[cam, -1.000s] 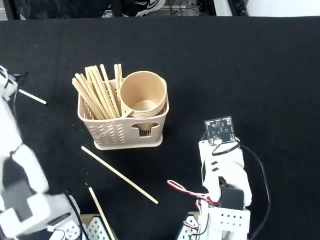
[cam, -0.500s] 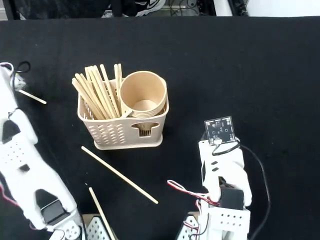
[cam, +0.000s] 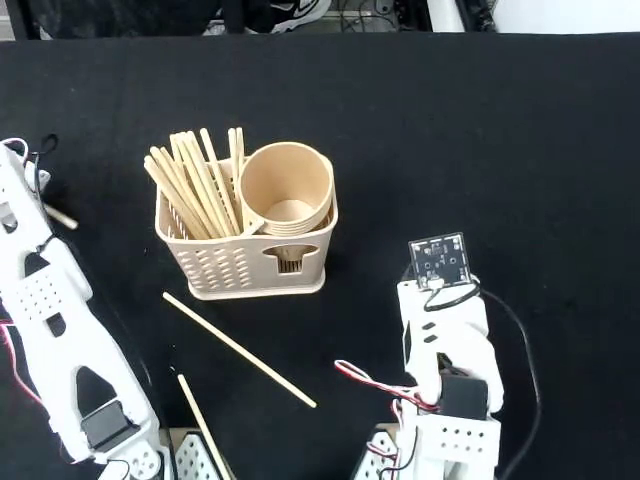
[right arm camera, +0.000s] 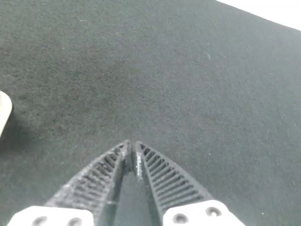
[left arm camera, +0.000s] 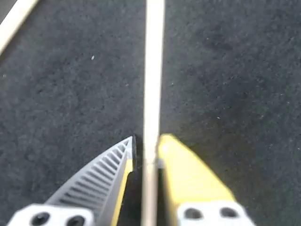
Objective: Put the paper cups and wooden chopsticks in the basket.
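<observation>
Currently the left hand is closing on a wooden chopstick, which is running straight out between the ribbed finger and the yellow finger, along the hand's own line. From above, the left arm is covering most of that stick. A short stub is poking out toward the basket, well apart from it, with its long axis lying crosswise on the black surface. Half a second ago much more of the stick was showing, slightly farther back, and the arm has been swinging in over it.

The right hand is pressing its fingertips together on nothing, above bare surface, and the right arm is staying where it was.

Inside the basket, the paper cups are sitting nested, mouths up, in the right compartment. The bundle of chopsticks is standing in the left one, tops fanning far-left. On the near side, a long loose chopstick and a second loose chopstick are both slanting from far-left to near-right, unmoved.
</observation>
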Available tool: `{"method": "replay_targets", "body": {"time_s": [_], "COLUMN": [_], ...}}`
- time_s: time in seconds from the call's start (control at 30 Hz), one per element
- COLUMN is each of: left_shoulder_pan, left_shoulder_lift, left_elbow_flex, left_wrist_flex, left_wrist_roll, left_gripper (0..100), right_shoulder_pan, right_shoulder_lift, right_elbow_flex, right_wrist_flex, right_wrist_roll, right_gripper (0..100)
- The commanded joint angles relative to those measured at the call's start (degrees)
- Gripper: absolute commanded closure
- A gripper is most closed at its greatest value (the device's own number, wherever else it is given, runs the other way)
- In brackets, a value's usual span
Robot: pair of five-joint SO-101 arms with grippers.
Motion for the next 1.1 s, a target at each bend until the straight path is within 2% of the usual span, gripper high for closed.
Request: {"method": "replay_targets", "body": {"time_s": [0.0, 0.1, 0.27, 0.47, 0.67, 0.87, 0.97, 1.07], "left_shoulder_pan": [0.57, 0.75, 1.1, 1.54, 3.12, 10.86, 15.16, 18.68], "left_shoulder_lift": [-0.35, -1.93, -9.58, -28.31, -56.88, -87.21, -99.87, -111.3], "left_elbow_flex": [-0.13, -0.66, -4.26, 3.65, 23.96, 44.26, 52.79, 63.43], "left_wrist_flex": [1.58, 3.69, 12.84, 13.54, 13.63, 12.66, 9.58, 2.64], "left_wrist_roll": [-0.79, -1.05, -2.9, -4.75, -4.84, -5.01, -5.01, -5.01], "left_gripper": [97, 97, 97, 97, 97, 97, 97, 97], "right_shoulder_pan": [-0.35, -0.35, -0.35, -0.35, -0.35, -0.53, -0.53, -0.53], "right_shoulder_lift": [-1.98, -1.98, -1.98, -1.98, -1.98, -1.98, -1.98, -1.98], "right_elbow_flex": [-0.22, -0.22, -0.22, -0.22, -0.22, -0.22, -0.22, -0.22], "right_wrist_flex": [-0.62, -0.62, -0.62, -0.62, -0.7, -0.7, -0.7, -0.7], "right_wrist_roll": [0.35, 0.35, 0.35, 0.35, 0.35, 0.35, 0.35, 0.35], "right_gripper": [98.5, 98.5, 98.5, 98.5, 98.5, 98.5, 98.5, 98.5]}}
